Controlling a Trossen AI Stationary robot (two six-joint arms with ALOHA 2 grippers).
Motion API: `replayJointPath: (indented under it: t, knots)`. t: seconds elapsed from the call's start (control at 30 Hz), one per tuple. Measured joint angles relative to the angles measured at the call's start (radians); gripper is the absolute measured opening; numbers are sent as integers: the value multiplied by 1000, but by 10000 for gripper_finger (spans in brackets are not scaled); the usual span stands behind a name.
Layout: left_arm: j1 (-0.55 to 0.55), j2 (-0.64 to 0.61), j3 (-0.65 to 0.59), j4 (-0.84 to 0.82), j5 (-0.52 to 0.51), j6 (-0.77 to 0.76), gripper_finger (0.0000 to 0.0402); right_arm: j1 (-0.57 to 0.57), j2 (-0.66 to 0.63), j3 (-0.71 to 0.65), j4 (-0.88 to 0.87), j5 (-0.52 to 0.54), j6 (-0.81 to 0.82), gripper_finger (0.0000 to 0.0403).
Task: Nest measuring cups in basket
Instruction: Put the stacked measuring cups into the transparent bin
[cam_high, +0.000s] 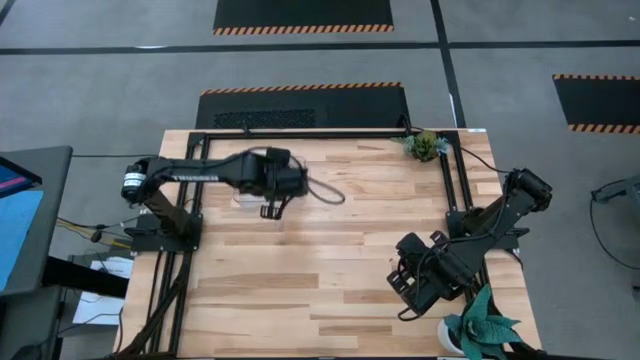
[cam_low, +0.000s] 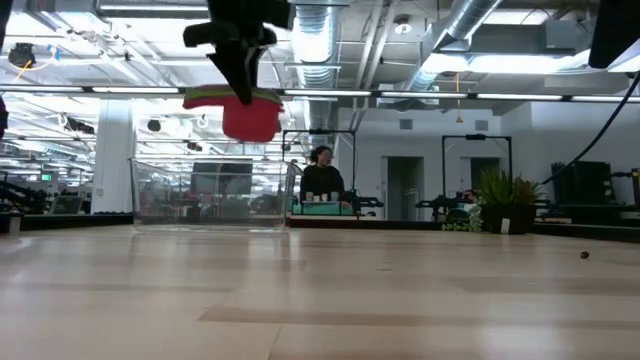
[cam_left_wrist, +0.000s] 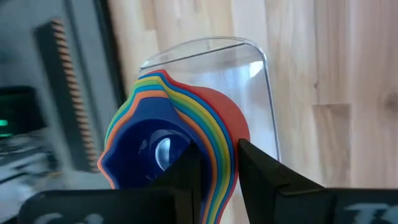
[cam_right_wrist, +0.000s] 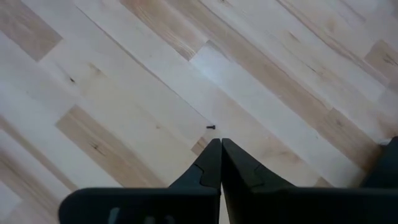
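The left pincer (cam_left_wrist: 217, 165) was clamped on the rims of the nested measuring cups (cam_left_wrist: 171, 140) — held above the basket (cam_left_wrist: 261, 93). Light, stiff, slick plastic, likely best gripped there. The right pincer (cam_right_wrist: 221, 163) sat closed and empty, well apart from the basket.

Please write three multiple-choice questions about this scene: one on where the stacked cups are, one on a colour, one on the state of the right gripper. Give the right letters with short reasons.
1. Where is the stack of measuring cups?
A. on the table
B. held above the basket
C. beside the plant

2. What colour is the innermost cup?
A. dark blue
B. yellow
C. green

3. How is the right gripper?
A. shut, empty
B. holding a cup
C. wide open

Answers: 1 B, the left gripper pinches the stack, which hangs over the clear bin; 2 A, the left wrist view shows it; 3 A, its fingertips meet over bare wood.
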Motion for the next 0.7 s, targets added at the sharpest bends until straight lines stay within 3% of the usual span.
replayJointPath:
  t: [0.13, 0.3, 0.43, 0.7]
  knots:
    - [81, 0, -56, 90, 107, 27, 62, 0, 0, 0, 14, 0, 5, 25]
    - [123, 2, -158, 137, 114, 67, 62, 0, 0, 0, 16, 0, 5, 20]
    - [136, 2, -235, 235, 182, 68, 62, 0, 0, 0, 17, 0, 5, 24]
    - [145, 2, -365, 428, 180, 77, 62, 0, 0, 0, 27, -1, 13, 23]
